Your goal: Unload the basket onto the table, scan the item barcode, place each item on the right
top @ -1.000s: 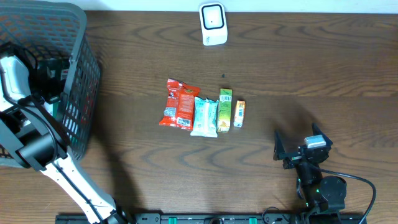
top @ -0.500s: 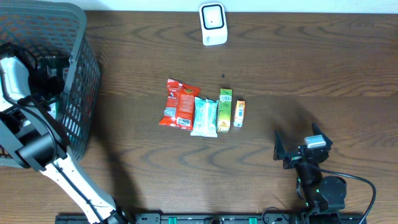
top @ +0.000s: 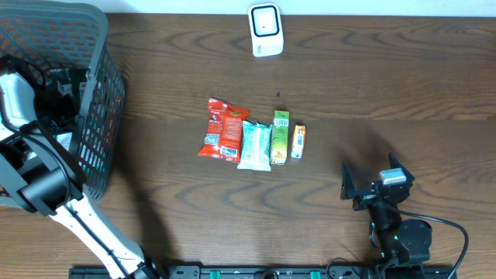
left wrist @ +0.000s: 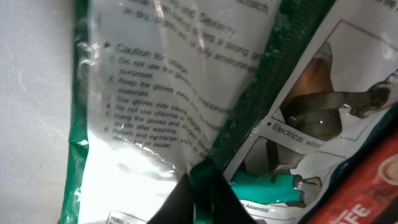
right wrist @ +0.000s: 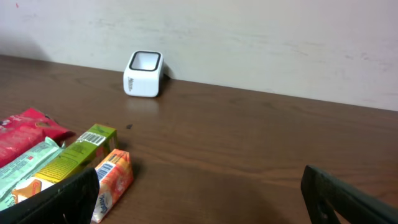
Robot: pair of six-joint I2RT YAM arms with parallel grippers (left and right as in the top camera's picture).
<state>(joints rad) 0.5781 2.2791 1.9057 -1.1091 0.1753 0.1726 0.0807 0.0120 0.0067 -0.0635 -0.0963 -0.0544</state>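
Dark wood surface [top: 387,77]. The grey basket [top: 105,93] at its left holds a glove packet [left wrist: 155,93]; the left pincer [left wrist: 202,199] is closed, apparently pinching the packet's green edge. Four snacks [top: 252,139] lie mid-surface, with a white scanner [top: 265,29] at the far edge. The right pincer [right wrist: 200,186] gapes wide, empty.

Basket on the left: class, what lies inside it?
The left gripper, shut on a glove packet; a red packet beside. Its arm and the mesh cover the rest.

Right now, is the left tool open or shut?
Shut. In the left wrist view the left tool has its tips pinched together on the green edge of the glove packet, inside the basket.
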